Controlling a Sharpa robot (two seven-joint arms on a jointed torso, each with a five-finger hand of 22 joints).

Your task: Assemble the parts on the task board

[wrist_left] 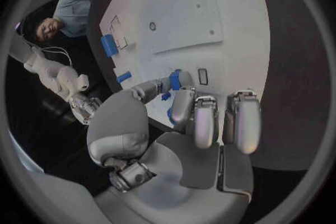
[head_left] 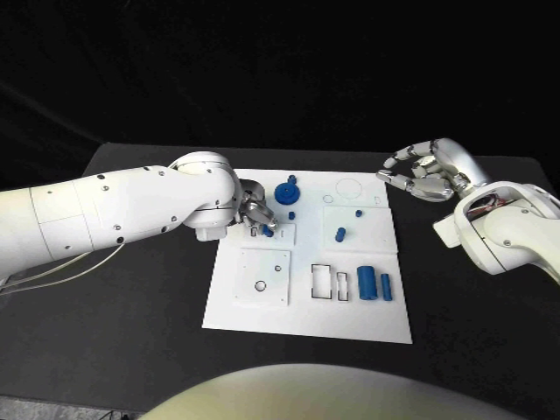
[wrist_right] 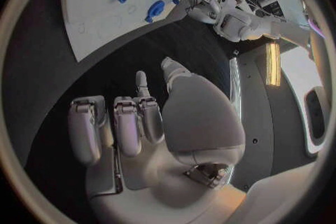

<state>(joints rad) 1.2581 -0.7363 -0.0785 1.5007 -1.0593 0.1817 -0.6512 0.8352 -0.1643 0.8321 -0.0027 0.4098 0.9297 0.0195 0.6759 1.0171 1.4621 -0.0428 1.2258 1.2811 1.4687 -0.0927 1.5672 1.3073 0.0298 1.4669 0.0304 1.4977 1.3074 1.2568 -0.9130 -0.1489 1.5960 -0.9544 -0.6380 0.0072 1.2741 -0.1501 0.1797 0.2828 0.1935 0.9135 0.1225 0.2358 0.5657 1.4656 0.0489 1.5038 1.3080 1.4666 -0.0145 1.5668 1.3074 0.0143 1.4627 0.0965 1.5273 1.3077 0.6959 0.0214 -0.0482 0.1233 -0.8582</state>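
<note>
Left wrist view shows the left hand (wrist_left: 199, 123) low over the white task board (wrist_left: 231, 22), its fingers (wrist_left: 206, 126) curled forward and a small blue part (wrist_left: 175, 79) pinched between the thumb tip and a fingertip, with a second bit of blue just under the fingers. From the head view the same hand (head_left: 255, 214) sits at the board's left edge, over a small rectangular outline, and the pinched blue peg (head_left: 269, 231) slants down toward the board. Just beyond it a blue knobbed part (head_left: 290, 192) lies flat near the far edge of the task board (head_left: 305, 315). Toward the middle a short blue peg (head_left: 340, 234) stands upright, and a tiny blue piece (head_left: 357, 213) sits just behind it. Near the board's right edge a blue cylinder (head_left: 367, 283) lies with its long axis near to far, a thinner blue pin (head_left: 388, 287) just beside it and parallel, next to black rectangular outlines; a circle is drawn near the far edge. No readable writing shows on the board. The right hand (head_left: 425, 171) hangs off the board's far right corner above the black worktop (head_left: 129, 350), its fingers curled inward around nothing; the right wrist view shows that hand (wrist_right: 150, 123) the same way.
</note>
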